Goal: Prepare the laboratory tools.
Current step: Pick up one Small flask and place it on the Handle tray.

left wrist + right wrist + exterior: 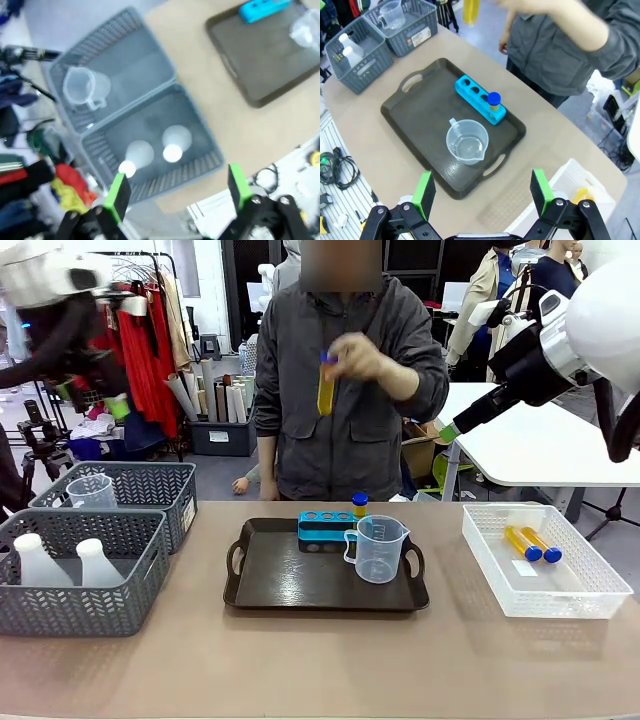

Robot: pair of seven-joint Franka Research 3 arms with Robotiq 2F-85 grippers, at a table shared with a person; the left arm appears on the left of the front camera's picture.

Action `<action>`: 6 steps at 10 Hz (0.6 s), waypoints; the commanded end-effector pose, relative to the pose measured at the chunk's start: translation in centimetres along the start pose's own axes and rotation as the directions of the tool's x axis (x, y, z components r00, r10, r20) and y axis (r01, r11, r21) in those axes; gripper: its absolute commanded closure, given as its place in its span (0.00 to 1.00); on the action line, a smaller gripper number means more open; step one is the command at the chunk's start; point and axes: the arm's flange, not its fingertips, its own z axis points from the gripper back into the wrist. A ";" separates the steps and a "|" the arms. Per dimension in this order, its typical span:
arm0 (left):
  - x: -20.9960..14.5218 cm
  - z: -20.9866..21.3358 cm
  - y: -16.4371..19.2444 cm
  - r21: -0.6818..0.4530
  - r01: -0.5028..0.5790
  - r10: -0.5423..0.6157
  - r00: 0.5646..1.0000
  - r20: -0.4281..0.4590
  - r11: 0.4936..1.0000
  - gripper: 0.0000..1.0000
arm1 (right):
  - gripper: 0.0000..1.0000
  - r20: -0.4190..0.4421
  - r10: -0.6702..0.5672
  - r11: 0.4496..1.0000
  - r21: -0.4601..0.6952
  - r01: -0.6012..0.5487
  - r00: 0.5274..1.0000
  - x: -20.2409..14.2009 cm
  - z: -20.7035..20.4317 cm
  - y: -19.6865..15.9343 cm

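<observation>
The person holds a yellow tube [326, 388] [471, 10] with a blue cap at chest height. On the brown tray [270, 580] [420, 115] stand the blue rack [323, 529] [476, 96] with one capped tube [359, 504] [493, 100] and a clear beaker [378, 548] [466, 142]. Two more tubes [531, 543] lie in the white basket [590, 590]. My left gripper [92, 398] [179, 190] hangs open high above two white flasks [40, 562] [172, 145]. My right gripper [447, 430] [482, 192] is open, high above the table's right side.
Two grey mesh baskets [150, 540] [160, 95] stand at the table's left; the far one holds a second beaker [92, 490] [85, 87]. The white basket [570, 200] sits at the right. Bare tabletop lies in front of the tray.
</observation>
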 end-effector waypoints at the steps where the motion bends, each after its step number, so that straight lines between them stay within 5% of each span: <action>1: -4.3 -3.7 2.4 0.041 -0.151 0.151 0.988 -0.005 0.988 0.00 | 0.00 0.007 -0.010 1.000 0.010 0.010 1.000 0.2 0.0 0.0; 6: -7.9 -9.3 9.7 0.074 -0.251 0.255 0.966 -0.044 0.965 0.00 | 0.00 0.007 -0.010 1.000 0.010 0.010 1.000 0.2 0.0 0.0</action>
